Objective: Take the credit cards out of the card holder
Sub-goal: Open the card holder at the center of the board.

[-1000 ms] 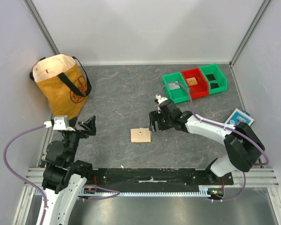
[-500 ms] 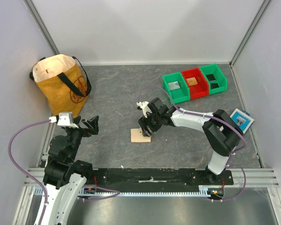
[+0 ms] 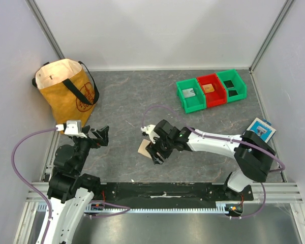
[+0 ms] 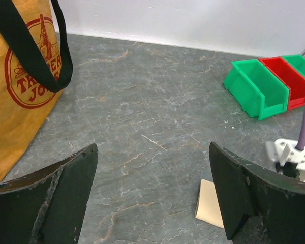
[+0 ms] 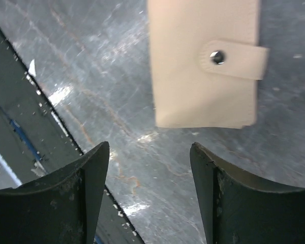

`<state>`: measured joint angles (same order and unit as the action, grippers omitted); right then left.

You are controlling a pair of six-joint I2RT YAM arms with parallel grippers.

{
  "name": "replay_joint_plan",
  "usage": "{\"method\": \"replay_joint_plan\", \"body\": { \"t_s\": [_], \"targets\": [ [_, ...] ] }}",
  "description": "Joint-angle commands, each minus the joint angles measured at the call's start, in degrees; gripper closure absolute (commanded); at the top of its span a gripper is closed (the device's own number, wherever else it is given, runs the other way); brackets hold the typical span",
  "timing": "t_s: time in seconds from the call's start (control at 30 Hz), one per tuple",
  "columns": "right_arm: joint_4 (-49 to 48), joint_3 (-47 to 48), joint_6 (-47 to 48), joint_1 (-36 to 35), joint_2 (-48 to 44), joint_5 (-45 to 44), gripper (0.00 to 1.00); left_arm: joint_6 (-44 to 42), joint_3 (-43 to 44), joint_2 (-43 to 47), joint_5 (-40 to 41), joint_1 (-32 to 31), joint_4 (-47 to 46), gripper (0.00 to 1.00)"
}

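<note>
Right gripper (image 5: 148,168) of mine hangs with jaws apart, nothing between them; my left gripper (image 4: 152,193) gapes wide at eight o'clock on the table (image 3: 122,101). From above, my right wrist (image 3: 169,138) covers most of the card holder (image 3: 143,148). Up close it lies at one o'clock of my fingers (image 5: 91,203), tab (image 5: 229,58) snapped shut, inside hidden, top edge cut off.
</note>
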<state>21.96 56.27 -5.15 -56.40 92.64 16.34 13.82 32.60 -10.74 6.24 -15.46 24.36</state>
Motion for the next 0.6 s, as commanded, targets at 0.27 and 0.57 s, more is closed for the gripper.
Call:
{"method": "replay_joint_plan", "body": {
  "t_s": [0.27,0.57],
  "targets": [
    [1.2,10.6,1.2,1.9,7.4,-12.1,0.28,-0.4,1.8,-1.2,-1.0,0.2,0.3,0.05],
    [1.5,9.2,1.9,4.5,10.7,-8.9,0.33,0.3,1.9,-2.4,-1.8,0.3,0.6,0.05]
  ]
}}
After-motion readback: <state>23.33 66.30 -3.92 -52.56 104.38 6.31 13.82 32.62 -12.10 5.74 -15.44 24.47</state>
